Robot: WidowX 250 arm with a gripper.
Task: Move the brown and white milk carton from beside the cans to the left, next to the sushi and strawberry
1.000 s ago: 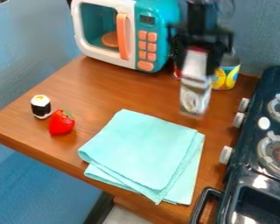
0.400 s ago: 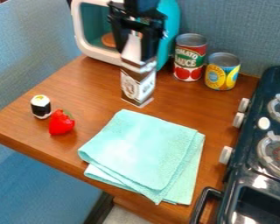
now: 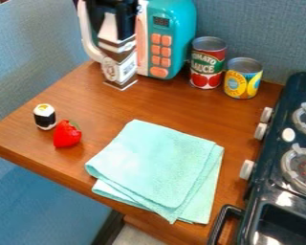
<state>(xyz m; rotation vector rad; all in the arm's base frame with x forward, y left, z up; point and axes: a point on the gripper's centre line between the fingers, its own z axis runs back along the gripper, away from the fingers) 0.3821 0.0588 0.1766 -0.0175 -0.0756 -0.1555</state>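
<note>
With the folded turquoise cloth [image 3: 157, 165] taken as the centre of the dial, and twelve pointing away from the camera, the dark toy stove [image 3: 261, 203] is found at three o'clock, its side lined with pale knobs [image 3: 246, 169]. At ten o'clock a red strawberry [image 3: 67, 134] is seen on the wooden table [image 3: 187, 109], with a black-and-white sushi roll [image 3: 45, 117] placed just beyond it. At one o'clock a yellow-and-blue can [image 3: 243, 79] is seen, and the tomato sauce can [image 3: 207, 63] is set just beside it, toward twelve. Between eleven and twelve, a brown-and-white carton [image 3: 120, 68] is gripped near its top by the black gripper [image 3: 115, 32], whose fingers are closed around it. The carton is held roughly upright, at six o'clock from the gripper; whether its base is rested on the table cannot be told. Behind them, a turquoise-and-white toy microwave [image 3: 176, 36] is partly hidden.
</note>
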